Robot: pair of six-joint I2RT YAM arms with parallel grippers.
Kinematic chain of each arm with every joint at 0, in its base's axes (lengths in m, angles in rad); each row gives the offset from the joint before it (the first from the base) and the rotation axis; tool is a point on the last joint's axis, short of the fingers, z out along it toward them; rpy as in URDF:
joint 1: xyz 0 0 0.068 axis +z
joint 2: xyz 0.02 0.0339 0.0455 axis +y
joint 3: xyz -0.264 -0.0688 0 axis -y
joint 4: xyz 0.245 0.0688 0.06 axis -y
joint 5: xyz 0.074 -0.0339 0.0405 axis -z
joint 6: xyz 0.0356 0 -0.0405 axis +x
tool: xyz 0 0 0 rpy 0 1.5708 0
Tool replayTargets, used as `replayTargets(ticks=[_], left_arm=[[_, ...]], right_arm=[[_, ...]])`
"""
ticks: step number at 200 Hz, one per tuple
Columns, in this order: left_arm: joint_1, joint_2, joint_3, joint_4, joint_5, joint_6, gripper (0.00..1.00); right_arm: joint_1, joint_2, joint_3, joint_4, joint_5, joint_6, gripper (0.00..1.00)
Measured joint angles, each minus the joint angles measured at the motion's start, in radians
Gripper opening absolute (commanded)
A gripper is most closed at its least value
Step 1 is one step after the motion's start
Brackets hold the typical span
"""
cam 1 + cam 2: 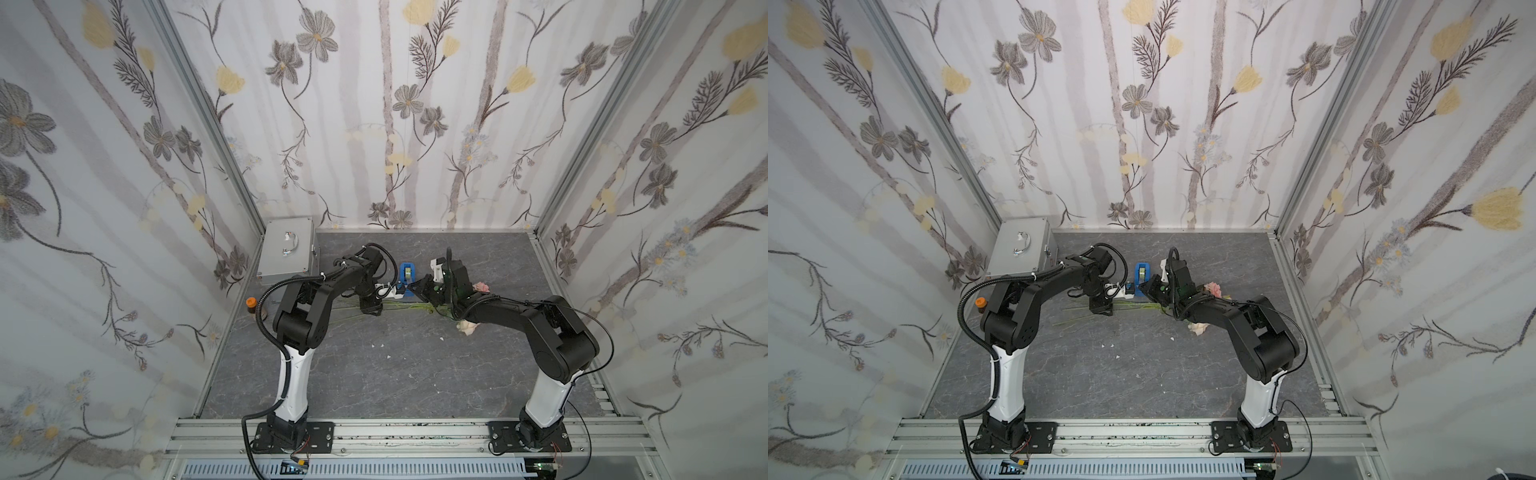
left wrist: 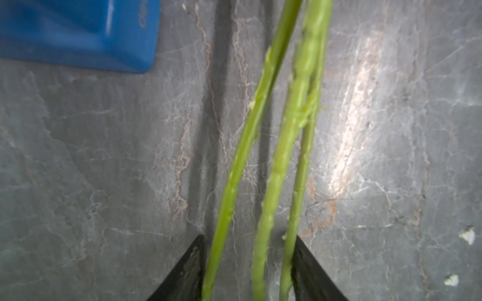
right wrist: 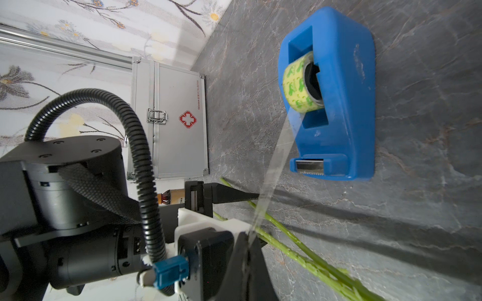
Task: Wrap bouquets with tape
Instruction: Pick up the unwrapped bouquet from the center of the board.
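Note:
The bouquets lie on the grey floor, with a pink rose [image 1: 481, 286], a cream rose [image 1: 466, 327] and long green stems [image 1: 399, 306] pointing left. My left gripper [image 2: 249, 235] reaches down over the stems [image 2: 281, 146]. Its jaws stand open on either side of three stems, and one finger touches the outermost stem. The tape roll [image 3: 297, 83] sits in its blue dispenser [image 3: 349, 104], just behind the stems in both top views [image 1: 1143, 276]. My right gripper [image 3: 249, 235] is shut on a clear strip of tape [image 3: 276, 166] drawn out from the roll, above the stems [image 3: 300, 258].
A silver metal case [image 1: 286, 251] leans in the back left corner. A brown bottle with an orange cap [image 1: 250, 305] stands by the left wall. Small white scraps [image 1: 388, 356] lie on the floor in front of the arms. Wallpapered walls close in three sides.

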Motion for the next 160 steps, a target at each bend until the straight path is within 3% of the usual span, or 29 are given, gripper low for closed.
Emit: replayTargets(ticks=[78,125,160], left_arm=[[0.005,0.02,0.016,0.018,0.001,0.011,0.25],[0.004,0.023,0.018,0.035,0.018,0.011,0.05],[0.002,0.024,0.029,0.034,0.019,0.008,0.02]], right_arm=[[0.0,-0.008,-0.015,-0.002,0.009,-0.002,0.0],[0.002,-0.017,-0.026,-0.016,0.011,-0.01,0.0],[0.011,-0.024,-0.036,-0.023,0.012,-0.017,0.0]])
